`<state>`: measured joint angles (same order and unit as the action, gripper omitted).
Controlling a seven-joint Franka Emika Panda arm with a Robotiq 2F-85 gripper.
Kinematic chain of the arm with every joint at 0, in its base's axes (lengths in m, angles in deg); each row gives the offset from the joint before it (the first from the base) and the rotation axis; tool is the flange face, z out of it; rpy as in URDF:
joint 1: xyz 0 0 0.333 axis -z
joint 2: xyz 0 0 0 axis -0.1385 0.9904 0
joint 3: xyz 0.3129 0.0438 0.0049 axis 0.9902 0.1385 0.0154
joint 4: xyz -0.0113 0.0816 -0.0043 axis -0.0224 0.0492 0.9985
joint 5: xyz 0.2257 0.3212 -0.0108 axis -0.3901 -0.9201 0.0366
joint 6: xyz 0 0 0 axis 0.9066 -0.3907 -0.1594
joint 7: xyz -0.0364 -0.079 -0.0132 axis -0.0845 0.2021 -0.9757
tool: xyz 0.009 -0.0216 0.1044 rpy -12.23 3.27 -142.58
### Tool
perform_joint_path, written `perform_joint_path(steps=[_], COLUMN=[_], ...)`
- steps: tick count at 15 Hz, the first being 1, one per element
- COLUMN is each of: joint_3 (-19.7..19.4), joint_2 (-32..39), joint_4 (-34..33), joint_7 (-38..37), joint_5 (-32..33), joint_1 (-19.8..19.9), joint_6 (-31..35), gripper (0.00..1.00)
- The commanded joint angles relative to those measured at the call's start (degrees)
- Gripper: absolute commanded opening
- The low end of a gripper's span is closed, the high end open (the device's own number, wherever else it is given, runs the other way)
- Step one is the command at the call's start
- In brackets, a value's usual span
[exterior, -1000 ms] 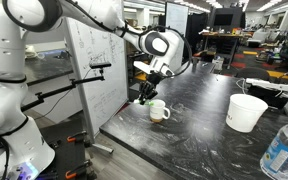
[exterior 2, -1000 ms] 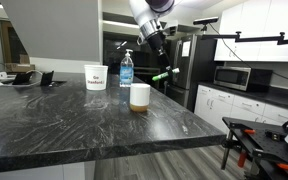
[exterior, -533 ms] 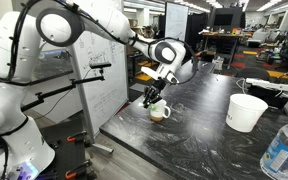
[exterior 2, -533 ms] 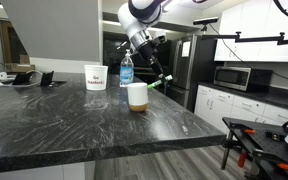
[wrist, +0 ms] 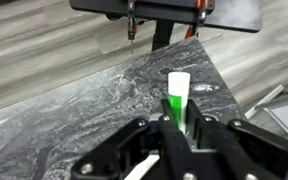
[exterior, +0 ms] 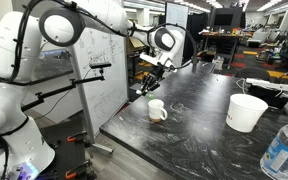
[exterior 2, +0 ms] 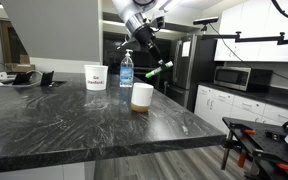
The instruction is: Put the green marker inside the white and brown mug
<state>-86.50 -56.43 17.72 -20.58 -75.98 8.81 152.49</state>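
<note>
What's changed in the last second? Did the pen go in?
No. The gripper dipped toward the white and brown mug, then lifted away, still shut on the green marker. The mug shifted slightly; the white tub and bottle stayed put.

An exterior view sits above the worktop and looks diagonally across it. The pump bottle is closest to the lens, and the white and brown mug is near the middle of the frame.

An exterior view sits low, nearly level with the worktop, facing its near edge, where the mug stands.

Both show the mug, bottle and white tub.

Wrist view: close, looking down past the gripper and the green marker onto a worktop corner.
</note>
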Motion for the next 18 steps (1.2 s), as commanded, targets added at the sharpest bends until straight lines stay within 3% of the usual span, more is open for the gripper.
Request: perform_joint_path(steps=[1, 12, 16, 17, 18], joint_3=[0.1, -0.39, -0.26, -0.13, -0.13], joint_2=[1.31, 10.08, 12.54, 12.59, 12.69], joint_4=[-3.17, -10.67, -13.15, -13.18, -13.37], joint_7=[-1.44, -2.03, -4.2, -4.3, -4.58], joint_5=[-0.66, -3.2, -6.91, -7.76, -8.53], joint_1=[-0.17, 2.14, 3.35, 3.5, 3.58], joint_6=[-2.88, -7.74, -4.22, -2.65, -1.31], gripper=[0.05, 0.05, 0.06, 0.45, 0.46])
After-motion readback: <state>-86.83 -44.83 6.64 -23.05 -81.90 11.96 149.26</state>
